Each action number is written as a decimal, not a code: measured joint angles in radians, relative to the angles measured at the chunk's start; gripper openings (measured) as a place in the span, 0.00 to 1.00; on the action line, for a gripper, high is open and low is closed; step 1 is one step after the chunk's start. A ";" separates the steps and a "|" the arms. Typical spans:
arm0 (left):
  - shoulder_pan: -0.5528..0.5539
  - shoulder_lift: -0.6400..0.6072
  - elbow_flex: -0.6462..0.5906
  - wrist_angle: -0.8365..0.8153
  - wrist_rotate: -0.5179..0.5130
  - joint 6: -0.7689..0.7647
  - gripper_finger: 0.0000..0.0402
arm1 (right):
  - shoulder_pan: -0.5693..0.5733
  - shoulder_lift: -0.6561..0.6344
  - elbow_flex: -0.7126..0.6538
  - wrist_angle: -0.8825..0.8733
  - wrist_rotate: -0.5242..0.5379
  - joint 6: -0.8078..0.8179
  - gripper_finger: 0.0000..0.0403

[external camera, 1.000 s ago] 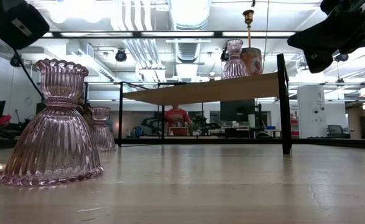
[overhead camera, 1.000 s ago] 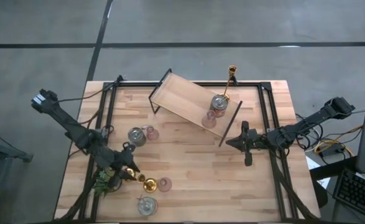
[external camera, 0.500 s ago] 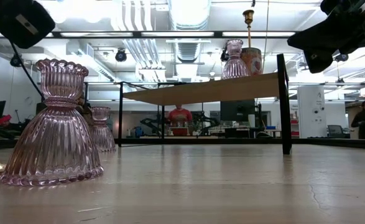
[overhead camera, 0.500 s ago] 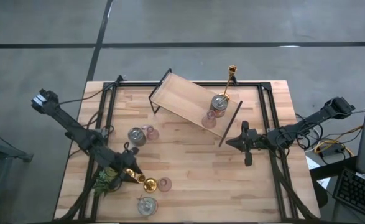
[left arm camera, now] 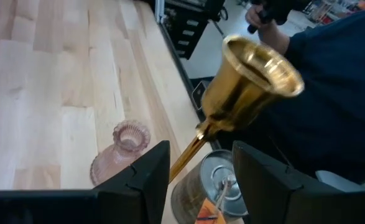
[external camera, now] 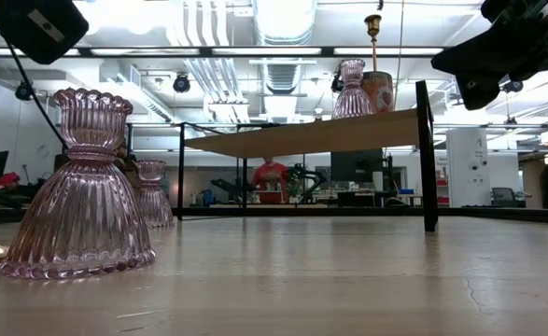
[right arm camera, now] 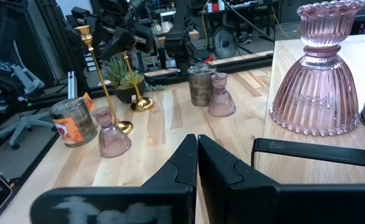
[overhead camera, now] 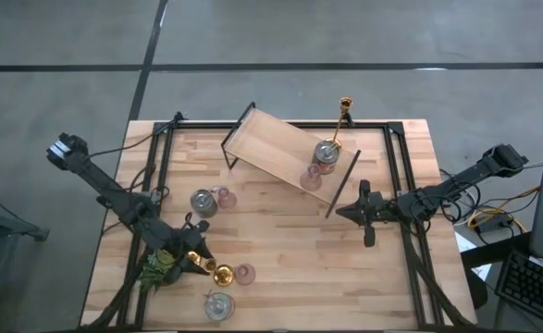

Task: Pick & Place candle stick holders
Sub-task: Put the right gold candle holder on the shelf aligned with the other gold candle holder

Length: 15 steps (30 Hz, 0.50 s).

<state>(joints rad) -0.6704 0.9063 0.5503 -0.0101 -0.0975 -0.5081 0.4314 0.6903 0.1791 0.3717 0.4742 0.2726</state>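
Since a second ago the left gripper (overhead camera: 200,262) has slid a little toward the near edge, and a person has come into the room at the far right; nothing else on the tabletop (overhead camera: 280,268) has shifted.

Nearest us, by the near edge toward the left corner, stands a silver holder (overhead camera: 219,305). Just behind it sit a pink cup (overhead camera: 244,273) and, just beside that, the round base of a gold candlestick (overhead camera: 223,274), upright and free. The left gripper hangs over this cluster beside the plant (overhead camera: 160,266). Its jaws are part spread around the slim stem of that same candlestick (left arm camera: 257,74), which runs up between the fingers (left arm camera: 151,171) close by one of them; we see a gap on the other side, so they are not pinching it.

Farther in, left of the middle, another silver holder (overhead camera: 203,202) and a pink cup (overhead camera: 225,196) stand just beside each other.

Toward the right edge the right gripper (overhead camera: 339,212) hovers near the shelf's dark post, its jaws pressed together on nothing.

At the far edge the tilted wooden shelf (overhead camera: 266,139) carries three more: a pink cup (overhead camera: 311,177) nearest, a silver holder (overhead camera: 327,153) behind it, and another gold candlestick (overhead camera: 343,113) at its far right corner.
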 joint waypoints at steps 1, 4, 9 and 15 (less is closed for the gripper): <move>0.000 0.000 0.000 0.003 -0.001 0.002 0.44 | 0.000 0.000 0.000 0.000 0.000 0.001 0.02; 0.000 0.003 0.000 0.002 -0.019 0.003 0.44 | 0.000 0.000 0.000 0.000 0.000 0.001 0.02; 0.000 0.016 0.000 0.008 -0.063 0.013 0.44 | 0.000 0.000 0.000 0.000 0.000 0.001 0.02; 0.000 0.015 0.000 0.025 -0.071 0.019 0.40 | 0.000 0.000 0.000 0.000 0.000 0.001 0.02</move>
<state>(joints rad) -0.6704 0.9211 0.5503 0.0148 -0.1686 -0.4890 0.4316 0.6901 0.1791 0.3718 0.4740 0.2733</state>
